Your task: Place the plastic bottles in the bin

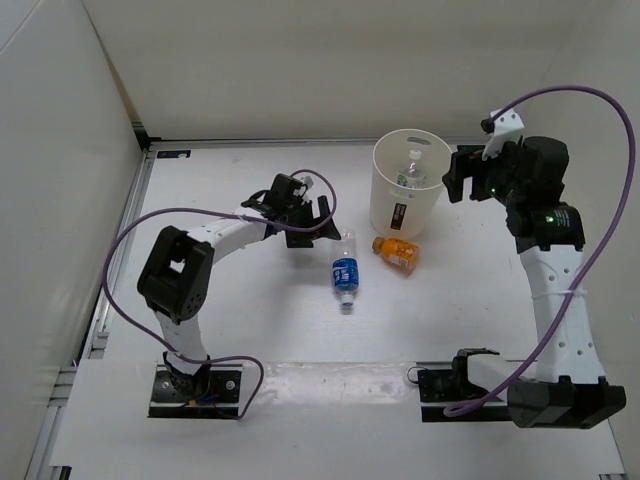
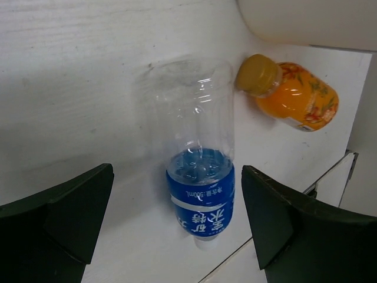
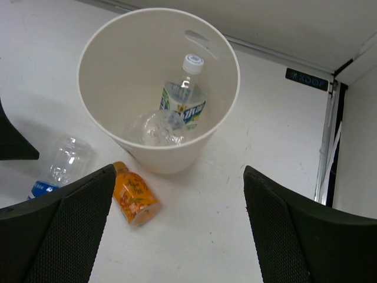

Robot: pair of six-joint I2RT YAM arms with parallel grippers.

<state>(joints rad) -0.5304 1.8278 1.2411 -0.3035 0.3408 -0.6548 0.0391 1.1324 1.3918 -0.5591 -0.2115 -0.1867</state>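
Holding left gripper [image 1: 312, 224] spread wide and empty, poised over the blue-label bottle [image 2: 199, 177] with a finger on each side of it and, as far as the wrist view shows, not touching it. Noting that bottle lying on its side on the table [image 1: 250, 320], cap toward the arm bases, clear base toward the far wall. Noting orange bottle [image 1: 398, 252] lying just right of it, close against the foot of the bin [image 1: 400, 215]. Seeing right gripper [image 1: 460, 175] likewise wide open and empty, hanging by the bin's right rim and looking down inside. Counting two in the bin: white-capped bottle [image 3: 184, 100] and crumpled clear bottle [image 3: 156, 127]; two left on the table. Judging step in hand: pre-grasp on the blue-label bottle. Next move probably calling for lowering, closing across the thin round body without rolling or crushing it, then lifting over the tall rim, minding the right arm nearby.
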